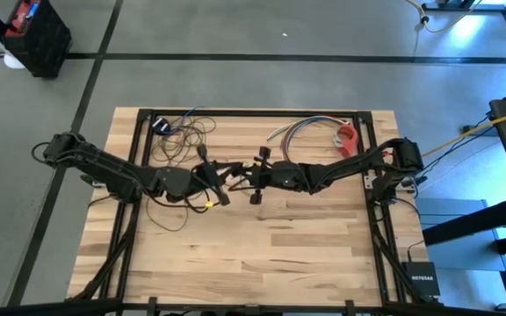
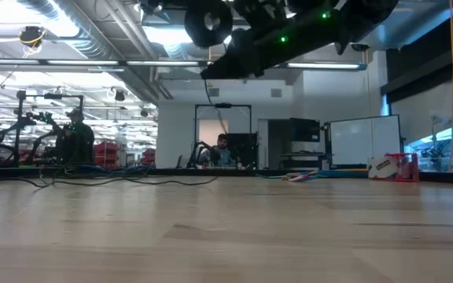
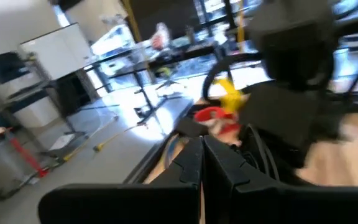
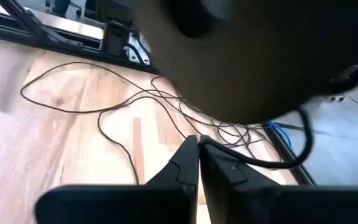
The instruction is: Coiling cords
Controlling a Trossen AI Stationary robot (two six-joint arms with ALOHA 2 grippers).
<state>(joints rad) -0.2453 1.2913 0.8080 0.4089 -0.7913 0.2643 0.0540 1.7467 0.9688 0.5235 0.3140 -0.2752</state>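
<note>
- Cords (image 1: 181, 139): thin dark wire, loose tangle of loops on the wooden bench (image 1: 262, 254), at the far-left part near the black frame rail (image 1: 253, 114); strands run from the tangle toward bench middle, where both grippers meet.
- Small black puck (image 1: 162, 125) at the far edge of the tangle, by the frame rail.
- Left gripper (image 1: 222, 189): just right of the tangle, raised over bench middle; fingers (image 3: 188, 163) pressed together in left wrist view; cannot tell if a strand is caught between them.
- Right gripper (image 1: 257, 180): just beside the left gripper, tips nearly meeting; fingers (image 4: 185, 163) closed together in right wrist view, a cord strand (image 4: 253, 163) crossing right at the tips; a pinch on it is not clear.
- Right wrist view: cord loops (image 4: 104, 93) spread flat on the bench beyond the tips.
- Multicoloured wire bundle (image 1: 301, 130) and red object (image 1: 348, 138) lie right of the tangle, along the far rail, well apart from the cords.
- Low view: both arms (image 2: 289, 23) hang above the bench, cords (image 2: 116, 181) as a thin dark line at the far-left edge; people (image 2: 77, 137) in the room behind.
</note>
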